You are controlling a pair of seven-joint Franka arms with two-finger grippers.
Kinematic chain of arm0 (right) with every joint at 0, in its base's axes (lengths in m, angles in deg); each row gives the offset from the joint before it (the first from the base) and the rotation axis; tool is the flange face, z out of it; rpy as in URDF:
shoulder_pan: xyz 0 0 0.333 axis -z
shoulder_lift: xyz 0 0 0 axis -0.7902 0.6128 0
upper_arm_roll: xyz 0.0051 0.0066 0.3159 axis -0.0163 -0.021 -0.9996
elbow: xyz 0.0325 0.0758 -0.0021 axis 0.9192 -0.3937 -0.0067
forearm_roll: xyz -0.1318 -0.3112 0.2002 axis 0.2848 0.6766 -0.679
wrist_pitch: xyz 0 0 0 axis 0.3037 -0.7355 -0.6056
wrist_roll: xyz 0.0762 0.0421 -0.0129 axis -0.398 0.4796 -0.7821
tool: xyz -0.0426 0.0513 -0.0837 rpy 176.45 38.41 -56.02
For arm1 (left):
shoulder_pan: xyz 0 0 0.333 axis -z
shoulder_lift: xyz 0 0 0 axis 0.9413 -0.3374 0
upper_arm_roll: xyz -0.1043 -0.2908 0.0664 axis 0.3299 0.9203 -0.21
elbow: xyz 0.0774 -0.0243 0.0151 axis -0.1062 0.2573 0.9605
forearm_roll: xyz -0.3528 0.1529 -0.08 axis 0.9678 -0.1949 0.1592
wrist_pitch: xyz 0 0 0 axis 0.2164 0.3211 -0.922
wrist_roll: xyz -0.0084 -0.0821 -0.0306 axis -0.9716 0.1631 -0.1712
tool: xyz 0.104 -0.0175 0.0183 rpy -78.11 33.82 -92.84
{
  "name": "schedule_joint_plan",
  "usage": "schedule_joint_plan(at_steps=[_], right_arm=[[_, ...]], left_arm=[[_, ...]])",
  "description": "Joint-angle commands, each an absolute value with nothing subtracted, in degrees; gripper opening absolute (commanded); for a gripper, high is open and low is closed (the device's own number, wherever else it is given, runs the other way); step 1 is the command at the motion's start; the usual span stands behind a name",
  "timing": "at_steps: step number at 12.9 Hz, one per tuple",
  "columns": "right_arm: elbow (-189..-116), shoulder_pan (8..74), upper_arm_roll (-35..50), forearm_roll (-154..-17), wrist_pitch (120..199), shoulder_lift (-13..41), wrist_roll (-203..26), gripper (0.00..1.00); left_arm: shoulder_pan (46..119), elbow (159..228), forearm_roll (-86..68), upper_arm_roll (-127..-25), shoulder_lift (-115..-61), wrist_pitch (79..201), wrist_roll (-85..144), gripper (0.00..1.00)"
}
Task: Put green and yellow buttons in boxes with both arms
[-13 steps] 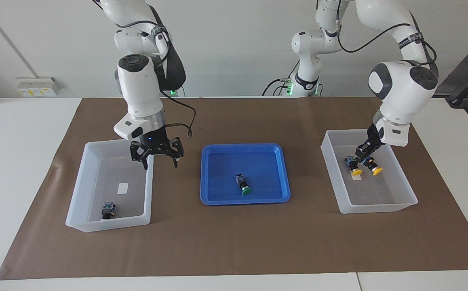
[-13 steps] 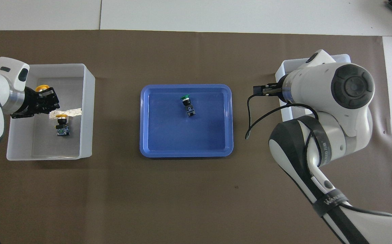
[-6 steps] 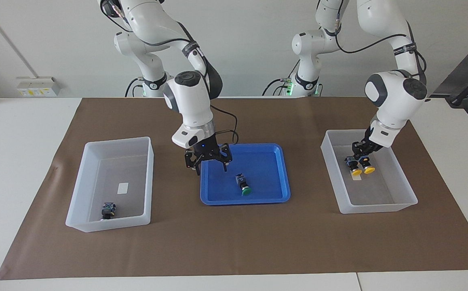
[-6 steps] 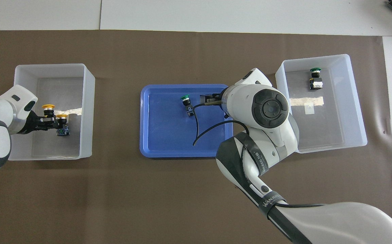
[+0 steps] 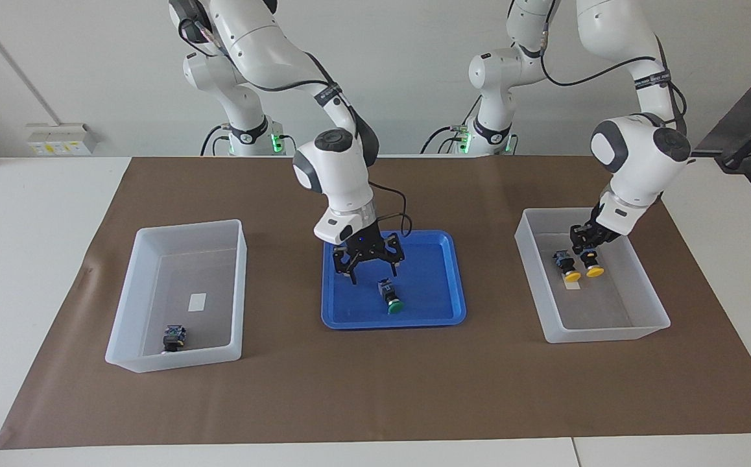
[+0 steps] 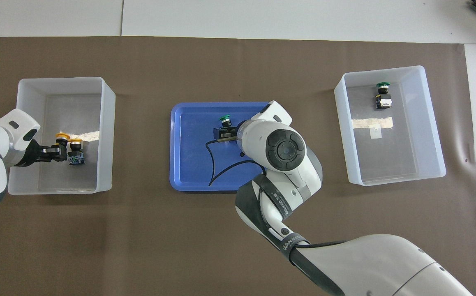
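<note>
Right gripper (image 5: 371,261) now over tray (image 5: 440,312) — green button (image 5: 390,295) just below.

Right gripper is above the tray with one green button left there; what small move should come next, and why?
Probably a short descent: the right gripper hangs open over the blue tray, just above and robot-side of the green button lying on its side. Lowering should bring the fingers around its body.

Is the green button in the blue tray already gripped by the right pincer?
No, the right pincer hangs open above the green button, which lies on the blue tray.
</note>
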State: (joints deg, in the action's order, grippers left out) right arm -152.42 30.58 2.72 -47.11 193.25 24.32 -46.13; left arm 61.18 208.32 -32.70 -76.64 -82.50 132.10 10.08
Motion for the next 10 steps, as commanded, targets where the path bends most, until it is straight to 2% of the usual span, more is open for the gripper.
schedule_joint_plan(at_steps=[1, 2, 3, 4, 5, 6, 8, 9, 10], right_arm=[[-148.38, 29.0, 3.19, -41.12, 194.04, 28.27, -40.67, 1.0], [-148.46, 29.09, 3.19, -38.3, 194.31, 28.62, -39.52, 1.0], [-148.46, 28.92, 3.19, -36.18, 194.4, 29.58, -38.99, 0.8], [-148.46, 28.65, 3.19, -34.51, 194.66, 30.81, -38.81, 0.7], [-148.46, 28.56, 3.19, -33.19, 194.84, 31.17, -38.72, 0.69], [-148.38, 28.56, 3.19, -32.74, 194.92, 31.17, -38.28, 0.63], [-148.2, 28.56, 3.19, -32.73, 194.84, 31.26, -38.01, 0.08], [-147.5, 28.91, 3.28, -32.47, 194.49, 31.09, -38.1, 0.0], [-147.15, 29.61, 3.28, -32.3, 194.22, 30.48, -38.01, 0.0]], left_arm=[[60.96, 207.56, -32.47, -76.42, -81.83, 132.22, 9.1, 1.0], [61.14, 206.16, -32.47, -76.33, -81.66, 131.08, 9.01, 1.0], [61.66, 203.97, -32.47, -76.33, -81.57, 128.98, 9.01, 1.0], [62.01, 200.99, -32.56, -76.33, -81.65, 126.26, 9.01, 1.0], [62.19, 198.52, -32.65, -76.16, -81.65, 123.8, 9.01, 1.0], [63.41, 196.59, -32.82, -76.16, -81.31, 122.04, 9.01, 1.0], [65.09, 194.03, -33.09, -75.9, -80.52, 119.13, 8.93, 1.0], [66.22, 193.32, -34.13, -75.81, -79.64, 117.55, 8.84, 1.0], [68.06, 193.05, -35.53, -75.81, -78.68, 116.32, 8.84, 1.0]])
